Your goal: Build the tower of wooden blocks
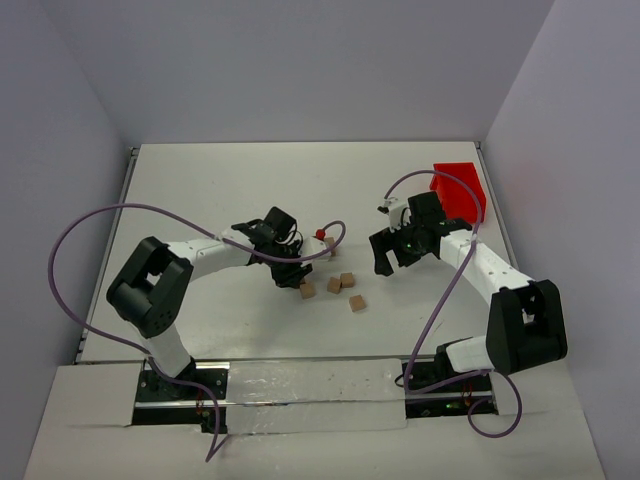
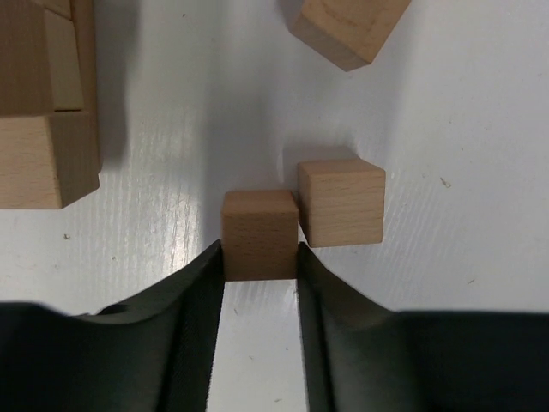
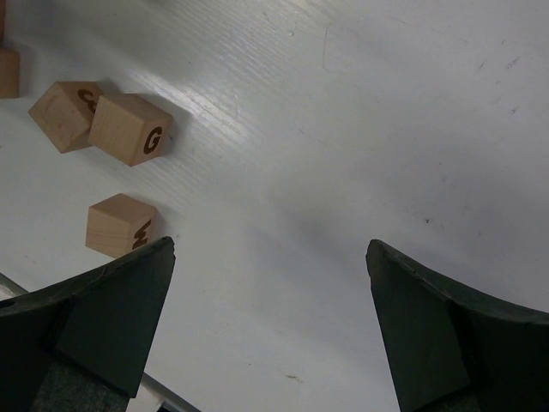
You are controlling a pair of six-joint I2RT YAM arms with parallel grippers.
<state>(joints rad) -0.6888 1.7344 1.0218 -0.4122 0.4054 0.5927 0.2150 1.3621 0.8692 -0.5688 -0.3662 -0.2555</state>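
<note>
The left fingers [image 2: 193, 309] are pinching a wood block [image 2: 259, 233] by both side faces. The block is sitting flat on the desk [image 2: 463, 283], to the right of the tower [image 2: 43, 129] in the left wrist view and clear of it. A second block [image 2: 341, 202] is touching the held one at its far right corner, on the side facing away from the tower. Beyond that, a third block [image 2: 347, 26] is lying skewed, also right of the tower.

The tower is showing only partly at the edge of that view. Several cubes are packed and stacked together, but how many cannot be told.

The right fingers [image 3: 103, 318] are hanging spread wide with nothing between them, well to the right of the tower. They are facing more loose cubes, among them a lettered block [image 3: 130, 129] marked G. Farthest from the tower, a red bin [image 1: 460, 190] is standing at the desk's right edge.

The build appears to be partly done. The pinched block is not yet lifted, and several loose cubes are waiting to be carried over and stacked.
</note>
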